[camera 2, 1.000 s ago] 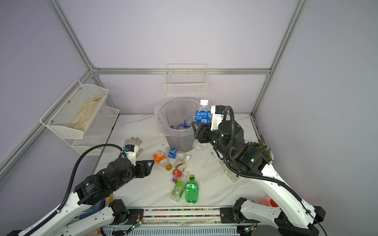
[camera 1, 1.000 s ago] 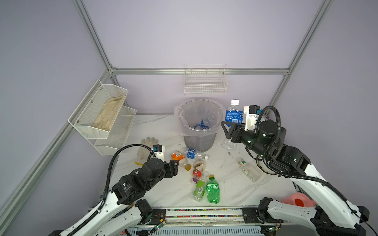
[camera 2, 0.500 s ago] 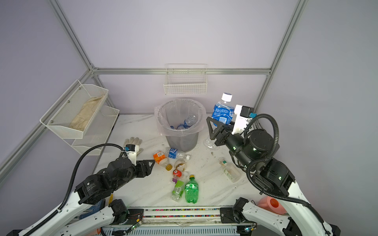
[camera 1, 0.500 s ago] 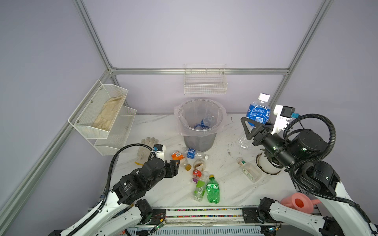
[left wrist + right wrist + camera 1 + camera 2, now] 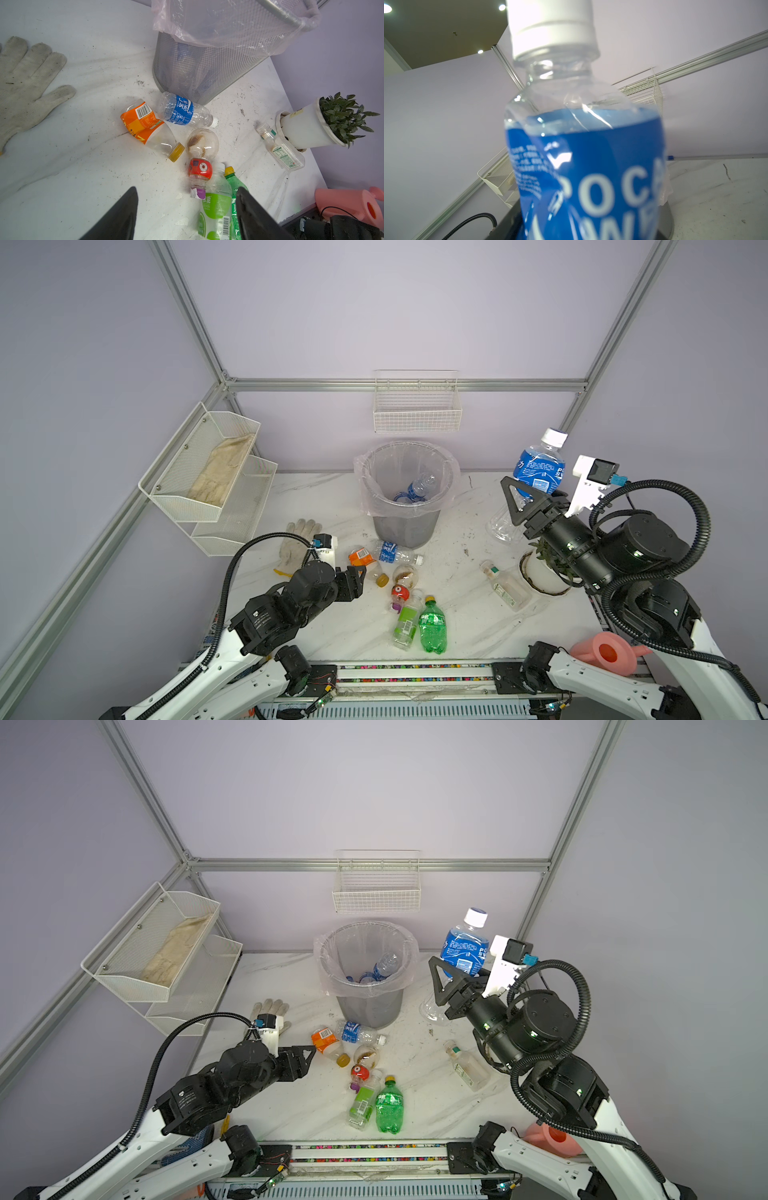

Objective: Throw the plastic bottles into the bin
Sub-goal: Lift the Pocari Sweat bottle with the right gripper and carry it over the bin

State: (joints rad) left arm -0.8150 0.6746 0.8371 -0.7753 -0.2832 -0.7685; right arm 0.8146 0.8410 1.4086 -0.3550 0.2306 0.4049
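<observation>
My right gripper (image 5: pixel 534 497) (image 5: pixel 457 977) is shut on a blue-labelled plastic bottle (image 5: pixel 538 470) (image 5: pixel 463 948) (image 5: pixel 587 166) with a white cap. It holds the bottle upright in the air, to the right of the bin (image 5: pixel 405 526) (image 5: pixel 370 1006) (image 5: pixel 197 72). The grey mesh bin has clear bottles (image 5: pixel 419 485) inside. On the table lie an orange-labelled bottle (image 5: pixel 361 558) (image 5: pixel 143 122), a blue-labelled one (image 5: pixel 392 551) (image 5: pixel 182 110), a red-labelled one (image 5: pixel 200 166), a green one (image 5: pixel 432 624) and a lime-labelled one (image 5: pixel 216 205). My left gripper (image 5: pixel 355 572) (image 5: pixel 187 191) is open and empty, low beside them.
A small clear bottle (image 5: pixel 505 589) lies against a white plant pot (image 5: pixel 540 572). A work glove (image 5: pixel 297 539) lies left of the bin. A pink watering can (image 5: pixel 606 651) sits at the front right. Wire baskets (image 5: pixel 415 410) hang on the walls.
My right arm has swung to the right and upward, carrying the blue-labelled bottle away from the bin's rim. The left arm has stayed where it was.
</observation>
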